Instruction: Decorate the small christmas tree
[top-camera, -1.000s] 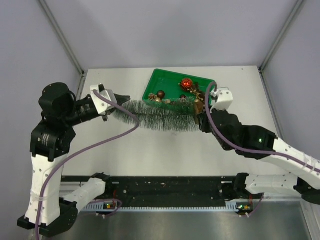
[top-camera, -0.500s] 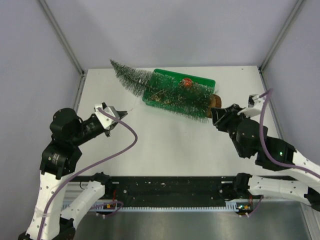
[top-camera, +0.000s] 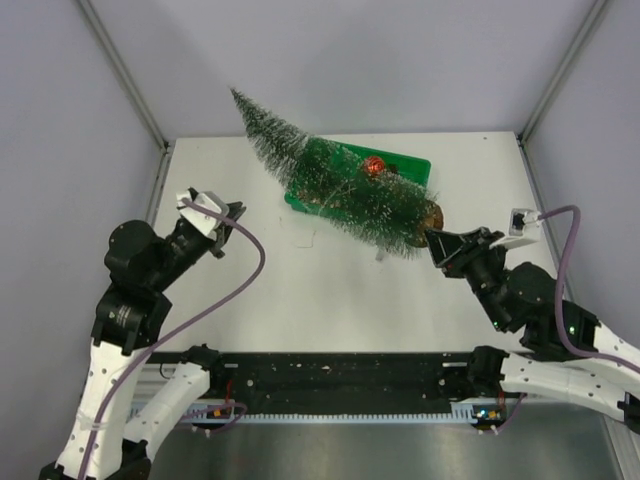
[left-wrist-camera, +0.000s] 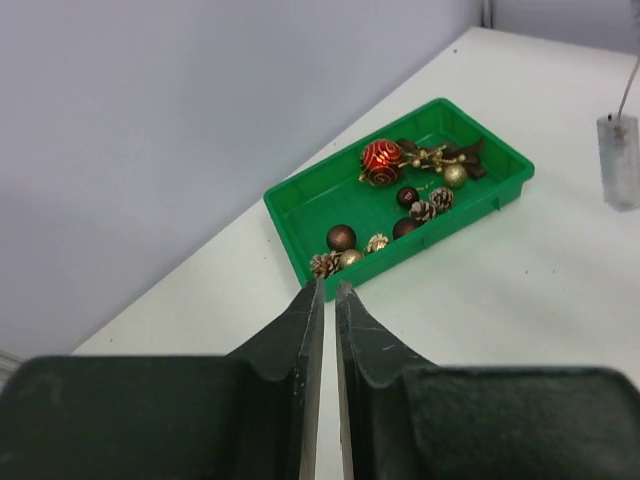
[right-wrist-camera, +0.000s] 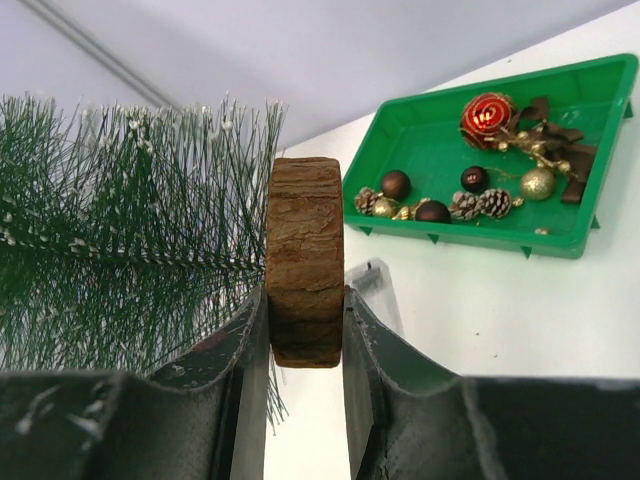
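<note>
The white table (top-camera: 300, 300) is matte and lit evenly; pale grey walls close it in on three sides, with slanted aluminium frame posts (top-camera: 120, 70) at the far corners; a black rail (top-camera: 340, 372) runs along the near edge between the arm bases.

The green tray (top-camera: 418, 163) sits toward the far middle of the table; from the left wrist view its rim (left-wrist-camera: 400, 265) and contents show plainly: a red glitter ball (left-wrist-camera: 381, 162), brown and gold balls, and small pine cones, all loose on the tray floor.

The small christmas tree (top-camera: 340, 185) is off the table, tilted, its tip reaching toward the far left wall and its body crossing above the tray; the right gripper (top-camera: 440, 240) has it by the wooden base (right-wrist-camera: 305, 260), the disc pinched edge-on between both fingers, the frosted bristles (right-wrist-camera: 120, 220) fanning out to the left in that wrist view.

The left gripper (top-camera: 235, 212) hangs above the left part of the table, well apart from the tree; its fingers stand almost together, only a thin slit between the tips, and nothing is in them (left-wrist-camera: 328, 292).

A small pale oblong piece (left-wrist-camera: 618, 160) with a thin wire dangles in the air, near the tree's base.
</note>
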